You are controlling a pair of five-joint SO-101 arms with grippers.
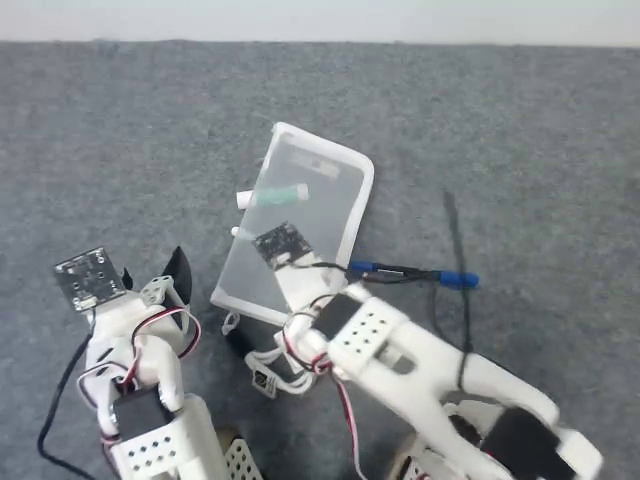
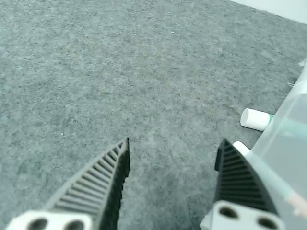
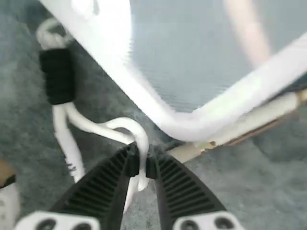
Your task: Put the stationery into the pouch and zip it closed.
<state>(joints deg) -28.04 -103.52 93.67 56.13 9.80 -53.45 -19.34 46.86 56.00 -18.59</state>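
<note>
Two arms are crouching at the near edge of the grey tabletop (image 1: 520,130). The right arm (image 1: 400,350) is bending down to the near corner of the pouch (image 1: 305,215), and its jaws are pinching shut on the white pull cord (image 3: 136,143) of the zip, probably so the slider can be dragged along the open side. A black toggle (image 3: 57,75) is hanging on the same cord. Beside it, the left arm (image 1: 140,340) is hovering with its jaws spread wide and holding nothing, just beside the pouch, where it could steady it. The pouch, clear with white trim, is lying flat just beyond both arms. Two white-capped sticks (image 2: 254,119) are poking out of its open side, and a blue pen (image 1: 415,272) is lying at the opposite edge; I cannot tell whether its tip is inside. Zipping now is looking premature, since those ends would likely be blocking the slider.
</note>
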